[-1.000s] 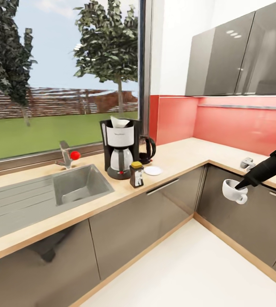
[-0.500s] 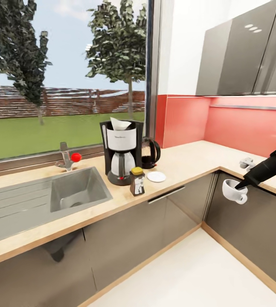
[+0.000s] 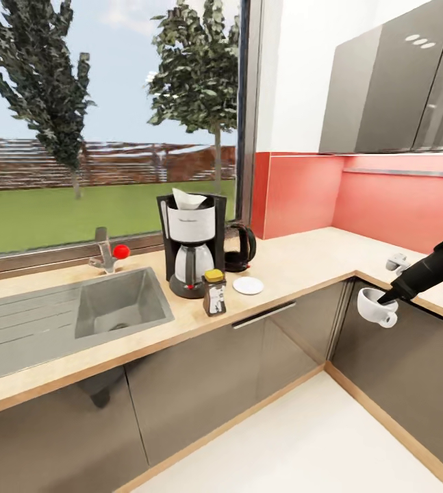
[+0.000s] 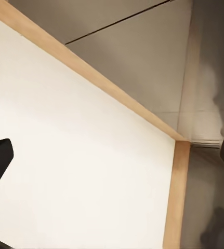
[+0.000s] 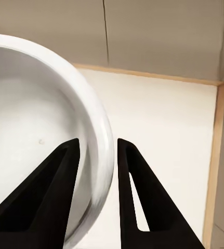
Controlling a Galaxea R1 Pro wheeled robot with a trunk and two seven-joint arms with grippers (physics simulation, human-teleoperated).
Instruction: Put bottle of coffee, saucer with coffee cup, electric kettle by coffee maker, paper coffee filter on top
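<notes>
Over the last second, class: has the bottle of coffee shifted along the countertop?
No. The bottle of coffee keeps its spot before the coffee maker; the camera moved.

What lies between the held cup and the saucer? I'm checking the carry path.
In the head view, bare countertop and dark cabinet fronts separate the coffee cup in the right gripper from the saucer.

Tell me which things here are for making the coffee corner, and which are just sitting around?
For the job: coffee maker, paper coffee filter on top of it, bottle of coffee, electric kettle, saucer, kitchen countertop, coffee cup pinched by the right gripper.

Just sitting around: sink, tap, wall cabinets.
</notes>
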